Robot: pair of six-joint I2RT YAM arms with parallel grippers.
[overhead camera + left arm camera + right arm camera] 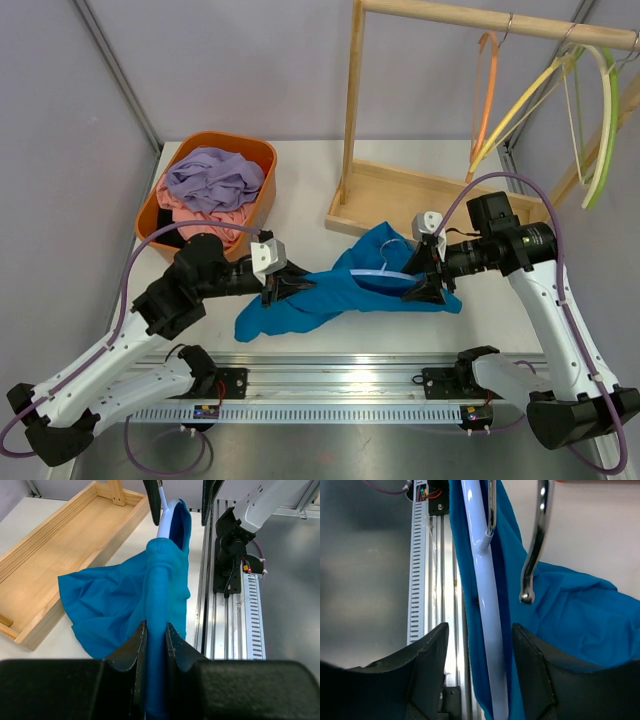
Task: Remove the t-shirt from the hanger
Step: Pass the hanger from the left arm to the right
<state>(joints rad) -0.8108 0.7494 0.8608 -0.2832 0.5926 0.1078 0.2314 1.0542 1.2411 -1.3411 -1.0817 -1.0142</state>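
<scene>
A blue t-shirt point(345, 297) is held up above the white table between my two arms, still on a pale blue hanger point(385, 272) with a metal hook point(537, 540). My left gripper point(290, 290) is shut on a bunched fold of the t-shirt point(115, 600) at its left end; the fabric runs tight between the fingers point(155, 635). My right gripper point(428, 283) is at the shirt's right end, jaws wide apart around the hanger's arm point(487, 605) and the fabric point(580, 615) draped over it, not pressing on either.
An orange basket point(262, 155) of clothes stands at the back left. A wooden rack base point(380, 190) stands behind the shirt, with orange point(487, 90) and yellow-green point(597, 110) hangers on its rod. The arms' metal rail point(330, 385) runs along the near edge.
</scene>
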